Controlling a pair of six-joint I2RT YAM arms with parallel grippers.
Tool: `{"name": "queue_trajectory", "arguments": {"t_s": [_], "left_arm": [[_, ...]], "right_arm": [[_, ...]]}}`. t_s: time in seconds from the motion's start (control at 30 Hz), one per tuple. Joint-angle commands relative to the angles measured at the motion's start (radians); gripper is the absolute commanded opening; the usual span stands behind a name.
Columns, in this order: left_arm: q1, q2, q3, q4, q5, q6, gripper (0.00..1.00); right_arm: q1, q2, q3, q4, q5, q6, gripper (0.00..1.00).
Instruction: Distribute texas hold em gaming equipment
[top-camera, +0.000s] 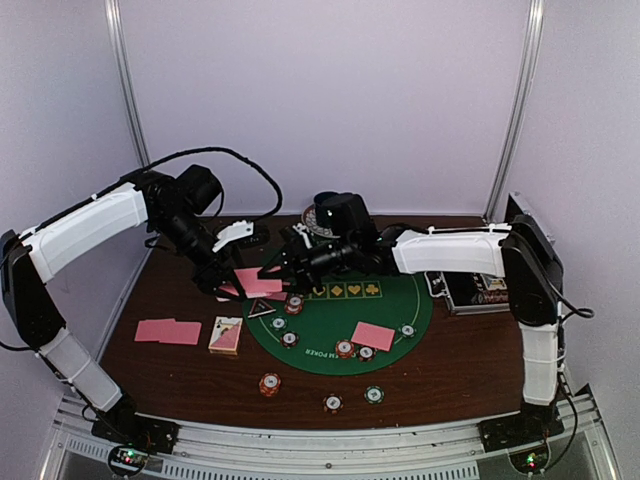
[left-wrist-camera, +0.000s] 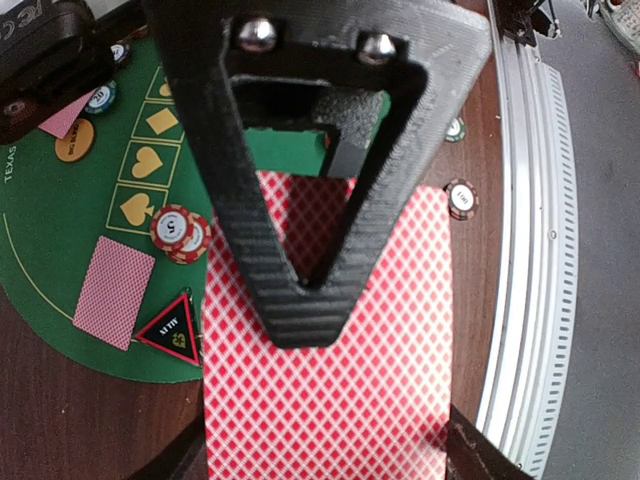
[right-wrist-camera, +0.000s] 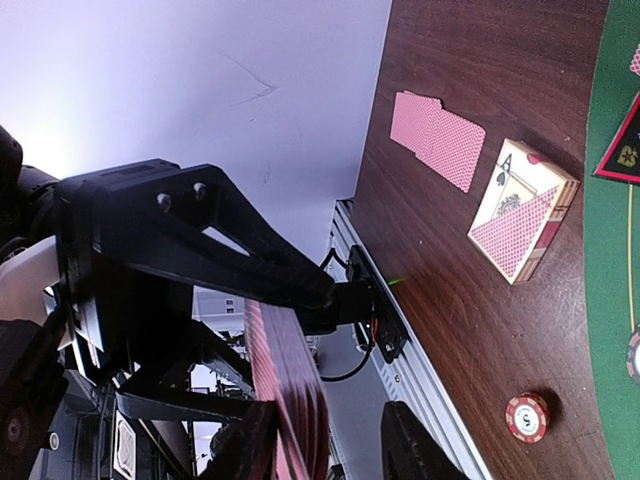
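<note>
My left gripper (left-wrist-camera: 315, 330) is shut on a deck of pink-backed playing cards (left-wrist-camera: 330, 400), held above the left edge of the green mat (top-camera: 320, 325). My right gripper (right-wrist-camera: 335, 445) reaches in from the right and straddles the deck's edge (right-wrist-camera: 300, 390). Its jaws are open, with a gap on one side of the deck. Two cards (top-camera: 168, 331) lie face down at the left, and another card (top-camera: 373, 336) lies on the mat. A black-red triangle marker (top-camera: 262, 309) and striped chips (top-camera: 293, 304) sit just below the deck. More chips (top-camera: 270, 383) lie near the front.
A card box showing an ace (top-camera: 226, 335) lies between the two cards and the mat. An open case (top-camera: 470, 290) stands at the right. A dark cup (top-camera: 320, 220) sits behind the grippers. The metal rail (top-camera: 330, 440) runs along the front edge.
</note>
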Motion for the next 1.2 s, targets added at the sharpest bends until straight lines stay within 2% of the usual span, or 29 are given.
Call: {"name": "queue_trajectory", "arguments": {"t_s": [0.0,0.27,0.63,0.83,1.0,1.17], "left_arm": [[0.007,-0.019,0.011,0.034,0.038,0.003,0.00],[0.007,-0.018,0.013,0.035,0.041,0.003,0.00],[0.007,-0.019,0.013,0.034,0.036,0.003,0.00],[0.007,-0.021,0.009,0.032,0.029,0.006,0.00],[0.007,-0.022,0.009,0.032,0.025,0.007,0.00],[0.007,-0.032,-0.002,0.030,0.016,0.008,0.00]], "right_arm": [[-0.020,-0.085,-0.016,-0.087,-0.004,-0.051,0.39],[-0.035,-0.138,-0.060,-0.088,-0.013,-0.023,0.39],[-0.026,-0.120,-0.101,0.054,-0.044,0.071,0.34],[-0.024,-0.110,-0.113,0.157,-0.057,0.145,0.18],[-0.034,-0.110,-0.105,0.163,-0.068,0.158,0.02],[-0.073,-0.126,-0.120,0.160,-0.070,0.155,0.00]]}}
